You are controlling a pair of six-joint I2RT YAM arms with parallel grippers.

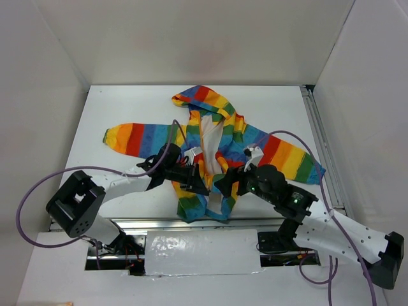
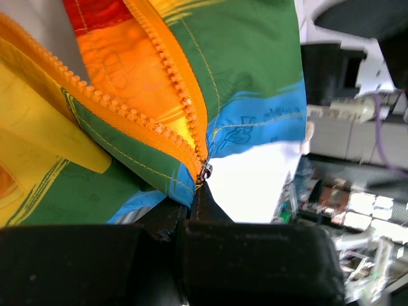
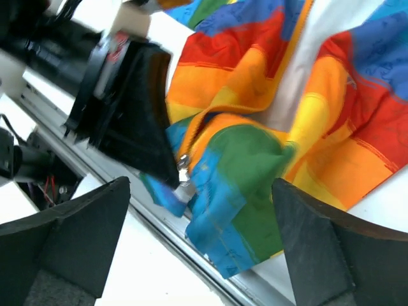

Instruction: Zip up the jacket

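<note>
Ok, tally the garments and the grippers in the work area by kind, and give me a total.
Jacket: 1
Grippers: 2 (left gripper, right gripper)
Total: 3

The overhead view is bright, lit from above: the white bench (image 1: 127,108) and walls (image 1: 191,38) look washed out, shadows under the jacket (image 1: 210,102) are soft, and glare glints off the crinkled sheet (image 1: 197,245) at the near edge. In the left wrist view the zipper teeth (image 2: 182,95) are sharp, while the dark left jaws below are out of focus and the background at right is blurred and overexposed. The right wrist view is soft throughout, the right jaws dim and unfocused in the lower corners
</note>
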